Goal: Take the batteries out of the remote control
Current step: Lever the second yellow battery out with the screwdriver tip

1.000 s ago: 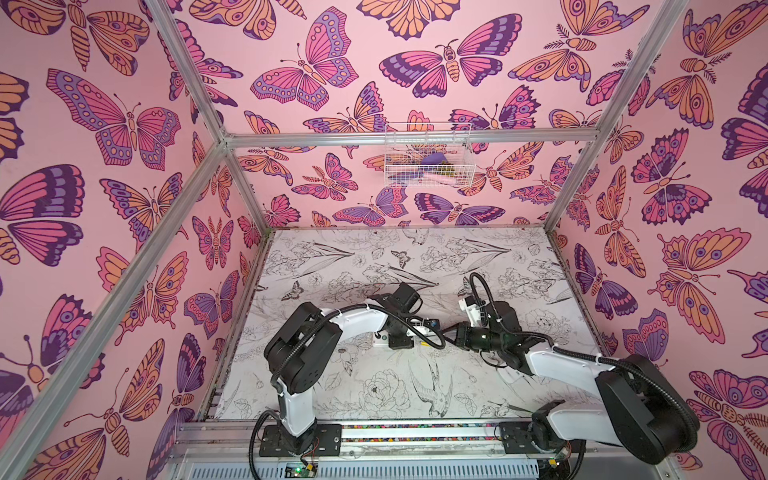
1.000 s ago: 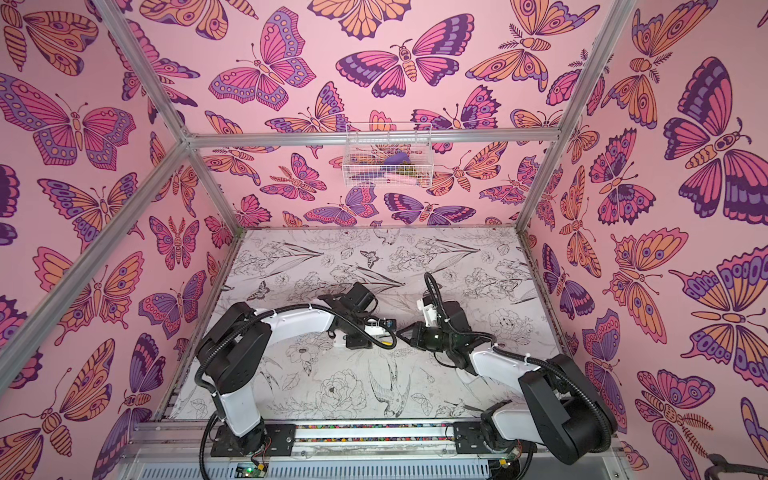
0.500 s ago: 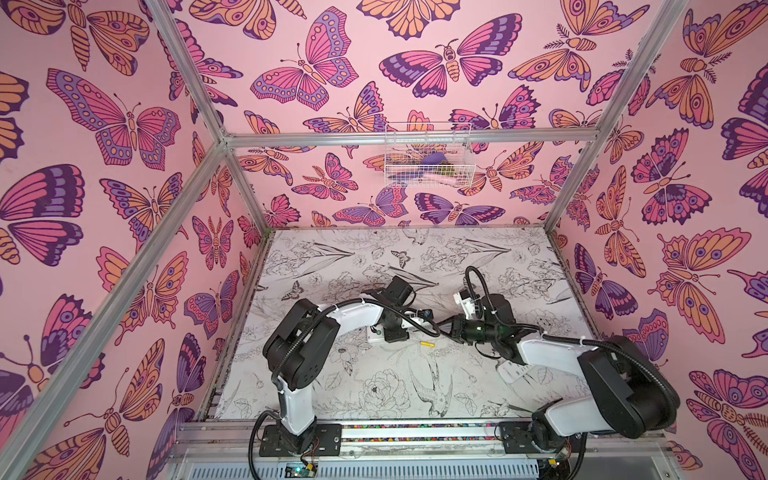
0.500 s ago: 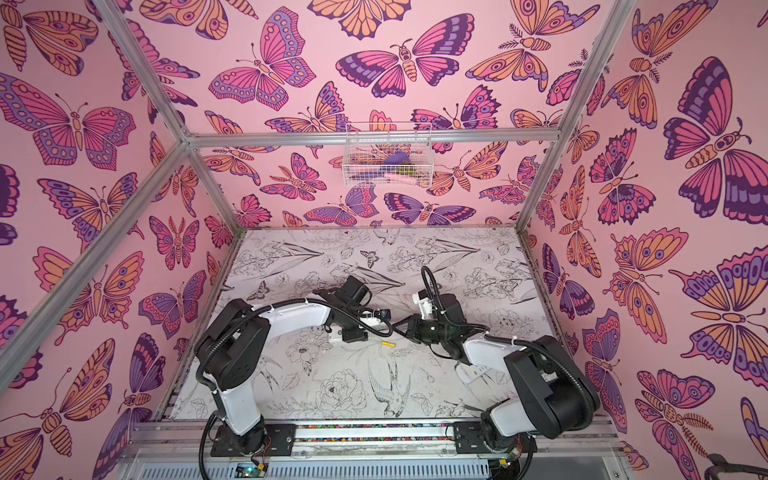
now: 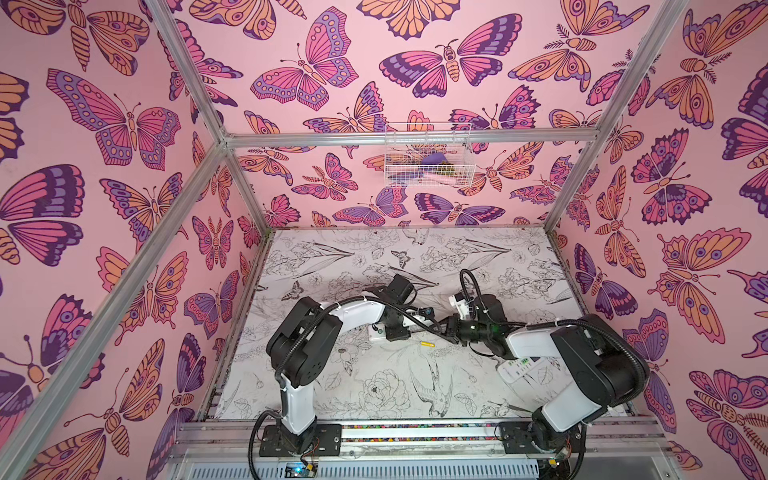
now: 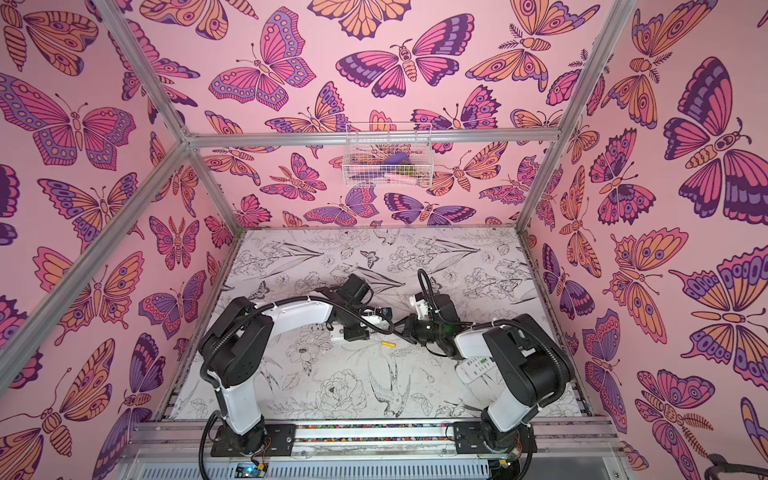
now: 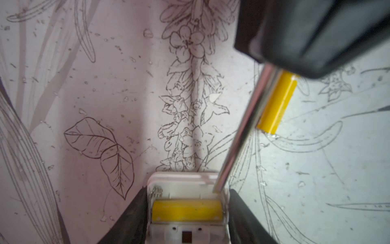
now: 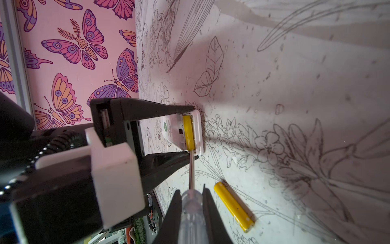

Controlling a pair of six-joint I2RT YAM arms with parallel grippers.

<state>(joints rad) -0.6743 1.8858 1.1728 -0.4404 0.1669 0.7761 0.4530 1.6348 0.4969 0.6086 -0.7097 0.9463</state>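
My left gripper (image 7: pixel 186 191) is shut on the white remote control (image 7: pixel 185 230), one finger on each side. Its battery compartment is uncovered. One yellow battery (image 7: pixel 186 211) lies in the nearer slot and the slot beyond it is empty. My right gripper (image 8: pixel 192 190) is shut on the screwdriver's clear handle (image 8: pixel 192 213). The metal shaft (image 7: pixel 242 131) reaches into a corner of the empty slot. A second yellow battery (image 8: pixel 233 206) lies loose on the table beside the shaft, also seen in both top views (image 5: pixel 428 344) (image 6: pixel 387 344).
Another white remote (image 5: pixel 521 368) with green buttons lies on the flower-printed table partly under my right arm. A wire basket (image 5: pixel 428 156) hangs on the back wall. Pink butterfly walls close in the table on three sides.
A yellow battery on the table now shows whole where only part showed a second ago. My right arm has folded inward, with its gripper still at the remote. My left gripper keeps its hold.
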